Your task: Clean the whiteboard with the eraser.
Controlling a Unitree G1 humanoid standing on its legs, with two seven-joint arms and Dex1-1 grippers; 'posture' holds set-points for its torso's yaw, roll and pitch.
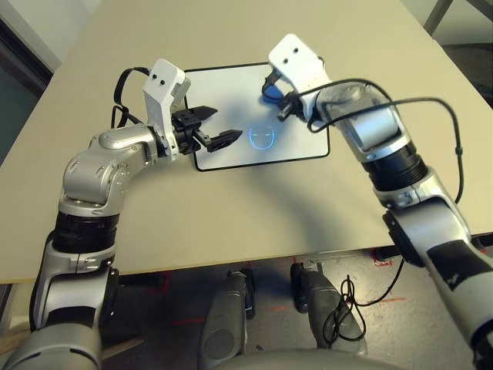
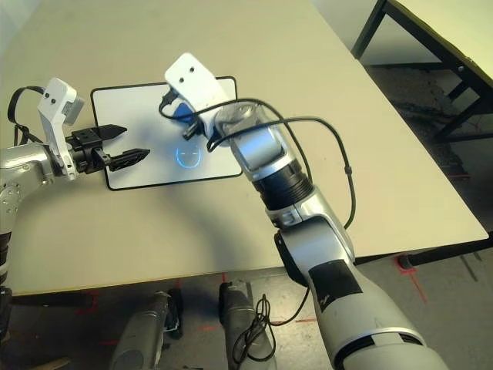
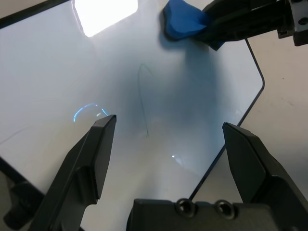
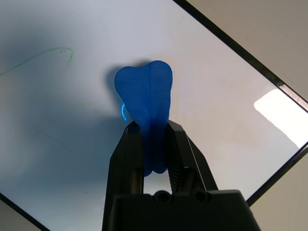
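Your left gripper (image 1: 211,126) hangs spread and empty over the whiteboard's (image 1: 231,89) near-left part. A faint green stroke (image 3: 143,98) marks the board; no writing is legible. Farther right, your right gripper (image 4: 153,139) clamps the blue eraser (image 4: 147,98), partly hidden between its fingers, above the board.

Tabletop (image 2: 362,116): pale beige, plain, filling most of the frame.
Second table (image 2: 439,35): upper right, dark metal legs, light top.
Floor (image 2: 454,301): grey, lower right, with red tape marks (image 2: 408,266).
Light: bright, overhead.
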